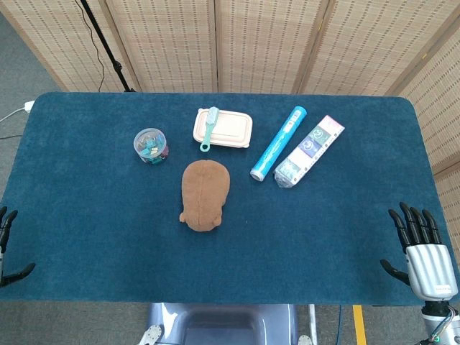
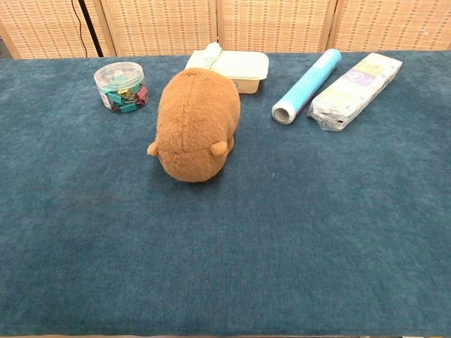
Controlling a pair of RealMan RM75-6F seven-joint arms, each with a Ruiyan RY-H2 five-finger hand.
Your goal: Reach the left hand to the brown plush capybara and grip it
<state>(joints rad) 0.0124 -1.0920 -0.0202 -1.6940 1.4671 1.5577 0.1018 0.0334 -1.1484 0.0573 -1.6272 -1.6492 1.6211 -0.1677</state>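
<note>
The brown plush capybara (image 1: 204, 194) lies flat near the middle of the blue table, head toward the front edge; the chest view shows the capybara (image 2: 196, 131) close up. My left hand (image 1: 7, 248) is only partly in view at the far left edge of the head view, well away from the plush, dark fingers apart and holding nothing. At the front right corner my right hand (image 1: 422, 251) is raised with its fingers spread, empty. Neither hand shows in the chest view.
Behind the plush stand a clear tub of binder clips (image 1: 151, 145), a beige lidded box (image 1: 223, 128) with a teal brush on top, a blue roll (image 1: 279, 142) and a wrapped packet (image 1: 310, 151). Wicker screens stand behind the blue table (image 1: 86, 215).
</note>
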